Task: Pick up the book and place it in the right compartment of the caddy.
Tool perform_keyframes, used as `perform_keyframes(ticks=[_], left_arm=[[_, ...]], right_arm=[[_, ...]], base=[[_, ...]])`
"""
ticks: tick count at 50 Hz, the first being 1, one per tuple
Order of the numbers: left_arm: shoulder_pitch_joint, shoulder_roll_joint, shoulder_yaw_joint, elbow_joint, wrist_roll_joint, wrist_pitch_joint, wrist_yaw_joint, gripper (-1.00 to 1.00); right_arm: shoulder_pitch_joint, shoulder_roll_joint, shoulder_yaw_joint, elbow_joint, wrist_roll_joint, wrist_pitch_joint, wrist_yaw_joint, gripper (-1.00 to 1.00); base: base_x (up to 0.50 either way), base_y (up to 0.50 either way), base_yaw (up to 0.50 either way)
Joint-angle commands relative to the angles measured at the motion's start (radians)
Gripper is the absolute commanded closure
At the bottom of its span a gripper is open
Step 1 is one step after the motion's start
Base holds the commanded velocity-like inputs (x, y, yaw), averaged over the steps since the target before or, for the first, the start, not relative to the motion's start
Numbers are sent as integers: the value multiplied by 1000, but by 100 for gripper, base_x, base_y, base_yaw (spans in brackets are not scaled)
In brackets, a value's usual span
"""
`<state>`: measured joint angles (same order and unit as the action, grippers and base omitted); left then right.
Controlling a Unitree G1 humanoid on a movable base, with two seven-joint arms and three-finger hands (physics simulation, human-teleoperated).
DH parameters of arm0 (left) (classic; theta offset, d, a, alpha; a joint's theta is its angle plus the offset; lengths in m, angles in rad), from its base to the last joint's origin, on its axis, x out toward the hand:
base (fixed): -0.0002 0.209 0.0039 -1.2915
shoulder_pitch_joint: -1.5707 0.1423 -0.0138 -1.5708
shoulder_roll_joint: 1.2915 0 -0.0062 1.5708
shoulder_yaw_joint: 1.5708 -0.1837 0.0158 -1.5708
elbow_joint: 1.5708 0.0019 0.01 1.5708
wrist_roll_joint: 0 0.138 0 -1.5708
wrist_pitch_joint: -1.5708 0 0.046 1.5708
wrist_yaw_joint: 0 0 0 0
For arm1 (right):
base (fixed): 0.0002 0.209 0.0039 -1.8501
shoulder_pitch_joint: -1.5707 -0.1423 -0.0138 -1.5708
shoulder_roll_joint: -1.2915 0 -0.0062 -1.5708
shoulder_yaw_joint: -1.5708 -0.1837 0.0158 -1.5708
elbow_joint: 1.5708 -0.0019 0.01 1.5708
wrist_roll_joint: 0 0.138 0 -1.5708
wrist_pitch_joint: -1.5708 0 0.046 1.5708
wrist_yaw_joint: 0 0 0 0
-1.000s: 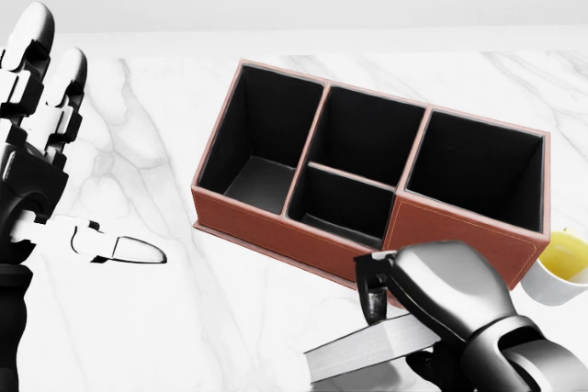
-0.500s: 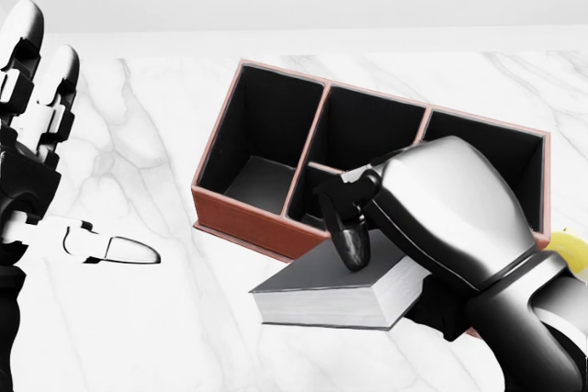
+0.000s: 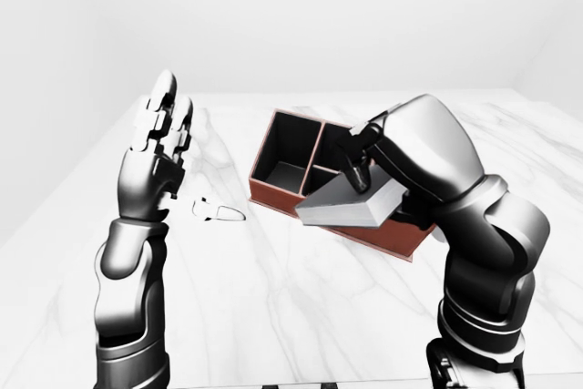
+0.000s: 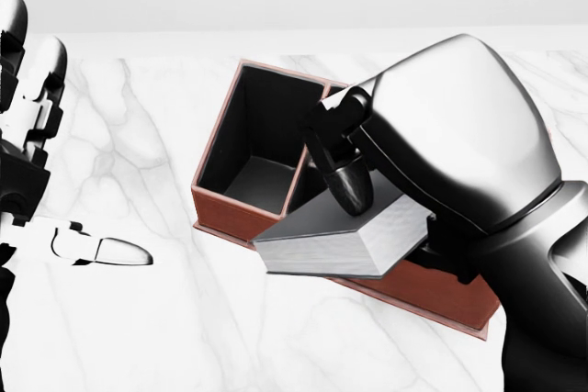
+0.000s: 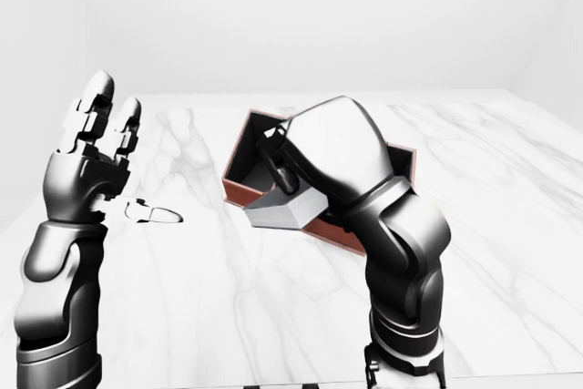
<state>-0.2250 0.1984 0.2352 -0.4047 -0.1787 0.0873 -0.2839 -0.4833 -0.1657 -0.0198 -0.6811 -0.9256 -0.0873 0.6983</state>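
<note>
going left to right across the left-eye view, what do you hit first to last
left hand, raised with fingers spread → caddy, its left compartment open to view → book, held over the caddy → right hand gripping the book

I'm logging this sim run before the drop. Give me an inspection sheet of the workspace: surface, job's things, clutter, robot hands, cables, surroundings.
Surface: white marble table, bare where it shows.
Job's things: grey book held off the table, tilted, above the near wall of the brown caddy; the caddy's left compartment is empty, its right compartment is partly visible past the arm in the right-eye view.
Clutter: white cup, yellow inside, to the right of the caddy.
Robot hands: right robot hand shut on the book, one dark finger pressed on its cover; left robot hand raised beside the caddy, fingers open, holding nothing.
Cables: nothing seen.
Surroundings: plain white walls.
</note>
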Motion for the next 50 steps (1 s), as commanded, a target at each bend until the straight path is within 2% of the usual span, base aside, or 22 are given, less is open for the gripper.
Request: perform_keyframes(ticks=[1,18,20,30,34,39,41,45,50], left_arm=[[2,3,5,-23,-6,0,0,-100],[8,4,14,-21,-15,0,-4,-100],[9,5,15,-22,-16,0,-4,-100],[10,7,18,-25,-19,0,-5,-100],[8,8,17,-27,-20,0,-4,-100],[5,9,14,-29,-19,0,-5,-100],[0,9,12,-25,-18,0,-5,-100],[-6,8,6,-30,-17,0,-4,-100],[-7,9,7,-45,-18,0,-4,-100]], right_arm=[[-145,-33,-30,37,-16,0,0,100],[-447,-200,-97,237,40,0,0,100],[-477,-218,-101,269,41,9,0,100],[-541,-272,-109,389,36,31,0,100],[-542,-291,-110,412,1,63,0,100],[-557,-316,-118,470,-20,76,0,100],[-582,-334,-117,515,-32,70,0,100],[-635,-349,-114,587,-46,88,0,100],[-663,-366,-101,676,-85,90,0,100]], base=[[0,0,0],[0,0,0],[0,0,0],[0,0,0],[0,0,0],[0,0,0],[0,0,0],[0,0,0],[0,0,0]])
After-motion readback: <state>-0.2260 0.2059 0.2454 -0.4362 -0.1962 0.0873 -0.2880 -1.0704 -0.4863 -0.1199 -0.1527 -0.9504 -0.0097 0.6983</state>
